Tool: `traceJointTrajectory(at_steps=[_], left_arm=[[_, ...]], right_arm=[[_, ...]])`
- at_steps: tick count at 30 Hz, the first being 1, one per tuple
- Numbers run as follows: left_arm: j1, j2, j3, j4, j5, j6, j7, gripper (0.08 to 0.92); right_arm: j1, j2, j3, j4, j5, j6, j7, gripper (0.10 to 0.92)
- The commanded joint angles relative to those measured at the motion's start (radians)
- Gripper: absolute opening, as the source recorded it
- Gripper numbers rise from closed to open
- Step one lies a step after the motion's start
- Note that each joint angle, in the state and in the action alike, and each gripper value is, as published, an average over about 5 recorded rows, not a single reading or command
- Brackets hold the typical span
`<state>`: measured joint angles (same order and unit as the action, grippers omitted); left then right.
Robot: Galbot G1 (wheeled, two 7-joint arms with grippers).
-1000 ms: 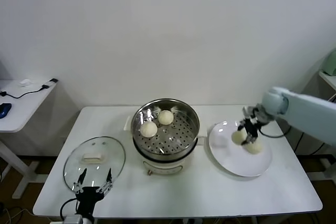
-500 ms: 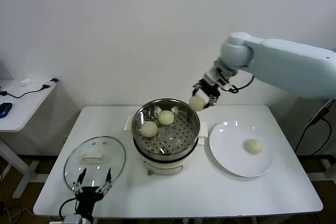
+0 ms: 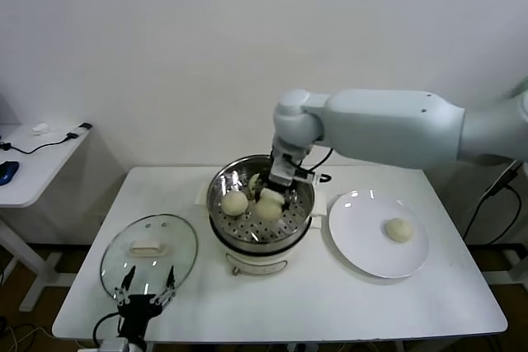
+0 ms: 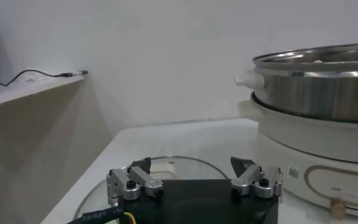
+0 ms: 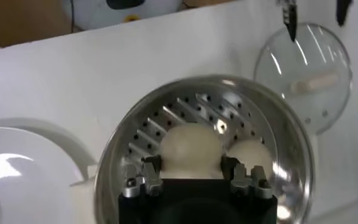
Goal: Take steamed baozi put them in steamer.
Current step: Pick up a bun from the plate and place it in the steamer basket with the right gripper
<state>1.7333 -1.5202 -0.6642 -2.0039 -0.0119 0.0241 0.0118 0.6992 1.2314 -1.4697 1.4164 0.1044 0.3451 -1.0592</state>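
1. Steamer (image 3: 261,204): you find the round stainless-steel pot with its perforated tray on a white base, near the middle of the white worktop (image 3: 330,302). In the left wrist view its steel wall and white base (image 4: 316,115) stand beside the lid.

2. Steamed baozi, four in all:
- One bun (image 3: 234,203) lies on the tray at the steamer's left side.
- One bun (image 3: 254,180) sits toward the tray's back, partly hidden behind the right claw.
- One bun (image 3: 267,206) is held in the right claw, low over the tray; you cannot tell whether it touches the tray. The right wrist view shows it (image 5: 190,148) between the two fingers, with a second bun (image 5: 250,152) just beside it.
- One bun (image 3: 399,229) rests on the white plate (image 3: 363,257), which sits just to the right of the steamer.

3. Right claw (image 3: 272,194): your right arm reaches across from the right, and the claw hangs inside the steamer's rim, clamped on the bun.

4. Left claw (image 3: 145,290): parked at the worktop's near left edge, over the near rim of the glass lid (image 3: 148,253), fingers spread wide and holding nothing. The left wrist view shows both fingers (image 4: 135,181) apart above the lid.

5. Glass lid: flat on the worktop to the left of the steamer, white handle up.
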Motion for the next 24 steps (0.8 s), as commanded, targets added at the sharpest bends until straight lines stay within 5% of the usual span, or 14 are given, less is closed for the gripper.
traceJointTrajectory(at_steps=[1,11,17,24], left_arm=[[0.003,-0.001,-0.001,0.001,0.001,-0.002,-0.001,0.823],[0.003,0.001,-0.003,0.005,0.0,-0.005,-0.002,0.823],[0.001,0.001,-0.003,0.007,-0.002,-0.006,-0.003,0.823],[0.001,0.001,-0.003,0.007,-0.001,-0.006,-0.002,0.823]], right_arm=[[-0.106,0.107,-0.016,-0.091,-0.078,0.087,0.017,0.646],[-0.139,0.144,-0.014,-0.165,-0.049,0.104,0.023,0.674],[-0.134,0.146,-0.009,-0.187,-0.026,0.132,0.048,0.793],[-0.022,0.098,-0.003,-0.168,0.067,0.182,-0.049,0.822]])
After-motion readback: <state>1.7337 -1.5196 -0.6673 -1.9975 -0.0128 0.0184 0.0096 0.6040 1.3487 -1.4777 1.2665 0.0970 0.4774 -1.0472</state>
